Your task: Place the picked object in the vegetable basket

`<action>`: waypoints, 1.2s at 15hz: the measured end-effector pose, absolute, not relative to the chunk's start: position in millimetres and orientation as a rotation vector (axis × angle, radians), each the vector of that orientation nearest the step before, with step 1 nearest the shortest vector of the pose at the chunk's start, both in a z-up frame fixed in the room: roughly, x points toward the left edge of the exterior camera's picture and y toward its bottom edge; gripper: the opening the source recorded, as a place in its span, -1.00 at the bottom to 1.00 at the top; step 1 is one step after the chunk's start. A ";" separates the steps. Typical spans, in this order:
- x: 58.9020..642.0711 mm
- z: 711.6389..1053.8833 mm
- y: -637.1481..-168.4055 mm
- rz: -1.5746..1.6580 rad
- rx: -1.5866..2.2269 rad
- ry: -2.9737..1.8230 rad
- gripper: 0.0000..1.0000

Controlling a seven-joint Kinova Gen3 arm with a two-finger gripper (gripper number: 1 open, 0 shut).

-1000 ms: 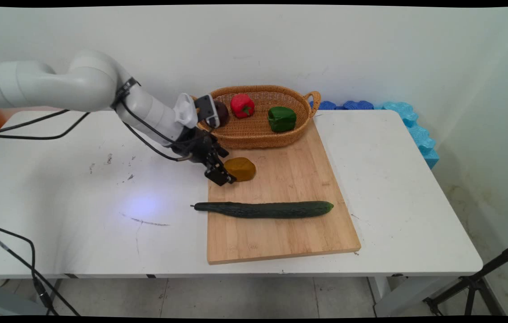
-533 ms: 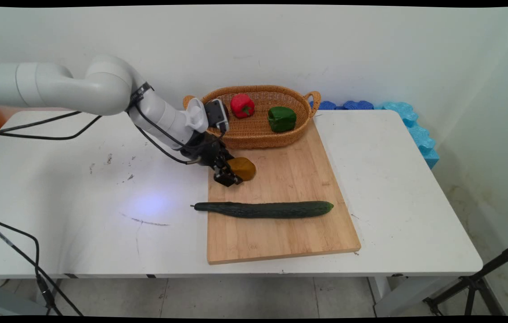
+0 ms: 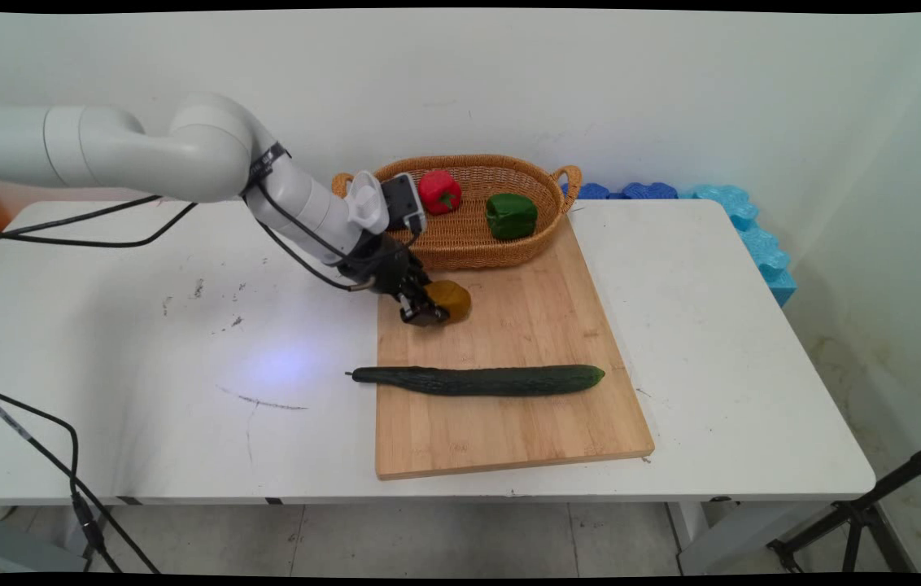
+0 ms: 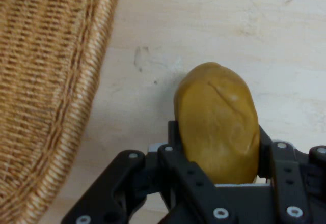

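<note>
Gripper (image 3: pixel 426 312) advanced, now clamps potato (image 4: pixel 218 119); basket (image 3: pixel 460 236) holds red pepper (image 3: pixel 438 191), green pepper (image 3: pixel 511 215), dark red onion.

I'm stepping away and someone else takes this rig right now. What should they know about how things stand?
Gripper: shut on the potato, low over the cutting board, just in front of the wicker basket.
In the basket: red pepper, green pepper and dark red onion.
Cucumber lies across the board, its stem end past the left edge.
Potato is outside the basket.
</note>
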State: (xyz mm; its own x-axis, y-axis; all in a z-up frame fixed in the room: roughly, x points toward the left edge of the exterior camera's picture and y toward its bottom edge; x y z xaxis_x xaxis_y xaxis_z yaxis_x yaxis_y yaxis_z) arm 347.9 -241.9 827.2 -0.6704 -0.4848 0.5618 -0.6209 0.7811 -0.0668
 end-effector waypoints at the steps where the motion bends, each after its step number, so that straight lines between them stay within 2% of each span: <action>1: 346.8 831.6 -243.6 0.344 0.820 -2.437 -1.00; 13: 348.2 899.6 -283.5 0.415 0.760 -2.385 -1.00; 18: 360.9 910.2 -312.8 0.484 0.744 -2.408 -1.00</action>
State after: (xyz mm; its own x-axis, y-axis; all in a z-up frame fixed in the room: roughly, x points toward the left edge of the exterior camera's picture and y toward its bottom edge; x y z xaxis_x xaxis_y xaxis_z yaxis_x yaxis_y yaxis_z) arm 360.9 -312.8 910.2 -0.6843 -0.3978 0.6111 -0.6031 0.7798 -0.1678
